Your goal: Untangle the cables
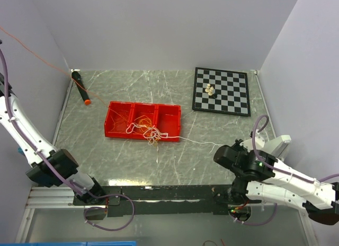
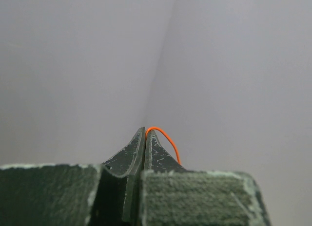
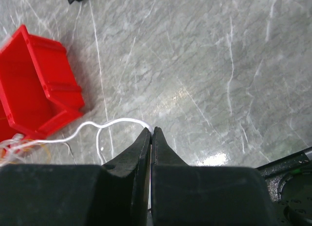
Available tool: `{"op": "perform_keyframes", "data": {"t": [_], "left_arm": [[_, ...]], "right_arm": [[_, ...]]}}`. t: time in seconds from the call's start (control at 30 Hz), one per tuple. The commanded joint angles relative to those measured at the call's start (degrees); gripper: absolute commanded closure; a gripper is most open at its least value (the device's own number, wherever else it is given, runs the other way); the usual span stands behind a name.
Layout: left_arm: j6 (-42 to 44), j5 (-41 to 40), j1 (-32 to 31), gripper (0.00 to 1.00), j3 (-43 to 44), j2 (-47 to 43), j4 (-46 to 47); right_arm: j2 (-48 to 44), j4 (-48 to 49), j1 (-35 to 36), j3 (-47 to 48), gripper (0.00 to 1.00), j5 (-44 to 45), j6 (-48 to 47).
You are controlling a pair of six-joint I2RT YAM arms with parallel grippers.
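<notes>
**Knot strung between both grippers**

We are finding the cables [image 1: 151, 131] knotted at the near wall of the red tray [image 1: 143, 104], mid-bench. The white cable [image 3: 117, 122] is running toward the near right corner, pinched in the right gripper [image 3: 151, 133]. The orange cable [image 1: 37, 49] is rising past the far left corner into the left gripper [image 2: 146, 132], which is clamped on it. We are judging that the next pull follows this diagonal.

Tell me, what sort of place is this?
Likely a robotics lab test cell: two robot arms bolted beside a marble-patterned table, plain white walls around it, and props like a red bin, tangled cables and a chessboard.
</notes>
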Motion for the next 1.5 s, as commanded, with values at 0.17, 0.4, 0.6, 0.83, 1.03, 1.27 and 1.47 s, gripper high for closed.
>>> {"op": "perform_keyframes", "data": {"t": [0.17, 0.4, 0.6, 0.83, 1.03, 1.27, 1.47], "left_arm": [[-13.6, 33.7, 0.1, 0.98, -2.0, -7.0, 16.5], [-43.0, 57.6, -4.9, 0.98, -10.0, -11.7, 53.5], [-16.8, 58.6, -10.2, 0.97, -16.3, -22.4, 27.3], [-18.3, 58.2, -10.5, 0.99, -17.2, -20.2, 25.9], [-7.7, 55.3, -10.5, 0.99, -15.0, -18.0, 15.1], [11.4, 43.3, -10.5, 0.99, -10.9, -16.4, -3.9], [15.2, 40.2, -10.5, 0.99, -11.4, -15.2, -5.7]], "right_arm": [[2.2, -3.3, -2.0, 2.0, 1.00, 0.1, -12.8], [14.5, 2.4, -2.8, 2.5, 0.86, -5.8, -21.4], [9.8, 29.1, -2.6, -3.0, 0.34, -13.7, -44.3], [13.2, 52.9, -5.0, -4.7, 0.15, -26.4, -67.9], [23.6, 62.3, -5.2, -4.6, 0.15, -35.7, -78.6], [29.2, 68.9, -5.5, -6.9, 0.18, -41.6, -83.3], [34.9, 73.0, -5.8, -7.2, 0.23, -44.5, -84.3]]}}
